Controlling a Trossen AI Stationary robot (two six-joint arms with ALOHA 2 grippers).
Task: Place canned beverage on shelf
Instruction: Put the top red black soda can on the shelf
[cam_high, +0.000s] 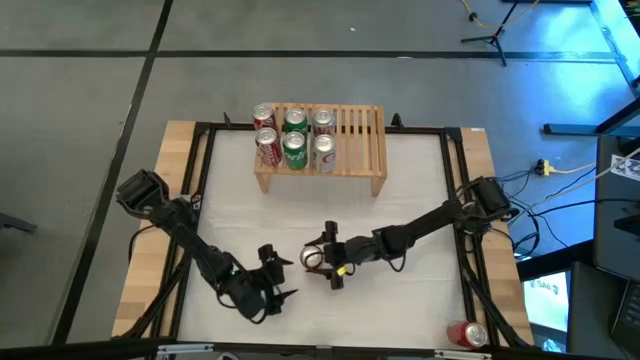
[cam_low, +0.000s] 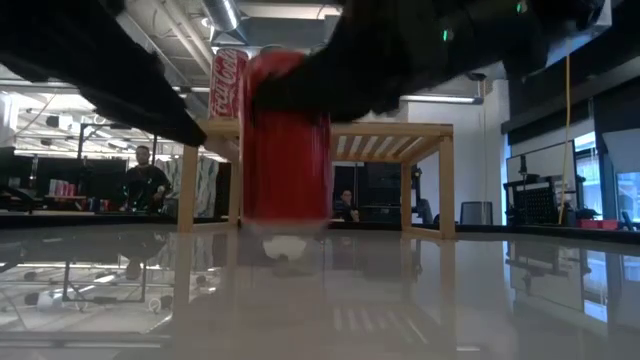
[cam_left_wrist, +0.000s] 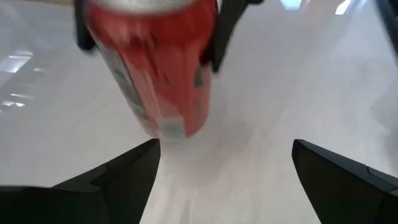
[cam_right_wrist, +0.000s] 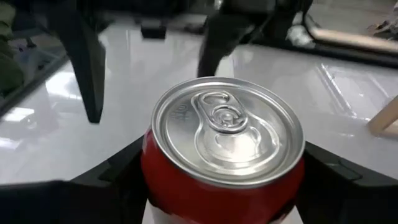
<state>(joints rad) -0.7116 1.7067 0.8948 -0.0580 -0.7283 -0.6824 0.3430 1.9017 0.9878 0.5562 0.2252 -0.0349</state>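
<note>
A red can (cam_high: 314, 258) with a silver top (cam_right_wrist: 227, 127) stands upright between the fingers of my right gripper (cam_high: 322, 262), in the middle of the white table. In the low view the can (cam_low: 285, 140) looks just clear of the tabletop. My left gripper (cam_high: 272, 282) is open just left of the can and nearer the front edge. Its two fingers stand wide apart (cam_left_wrist: 224, 168) with nothing between them. The light-wood shelf (cam_high: 360, 130) stands on its side legs at the far edge. Several cans stand on the left half of its slatted top. My right gripper pinches the can's side wall (cam_right_wrist: 149, 163) between its two fingers, on the upper part just below the rim. The fingers (cam_left_wrist: 219, 34) come nearly level from the table's right, slanting a little down. The can stays upright, apparently just off the table.
Another red can (cam_high: 467, 335) is at the near right corner of the white tabletop. Black frame rails (cam_high: 455, 190) run round the table. Bare tabletop (cam_high: 330, 215) lies between the grippers and the shelf, whose right half (cam_high: 368, 140) holds nothing. A person (cam_low: 146, 178) is in the room behind.
</note>
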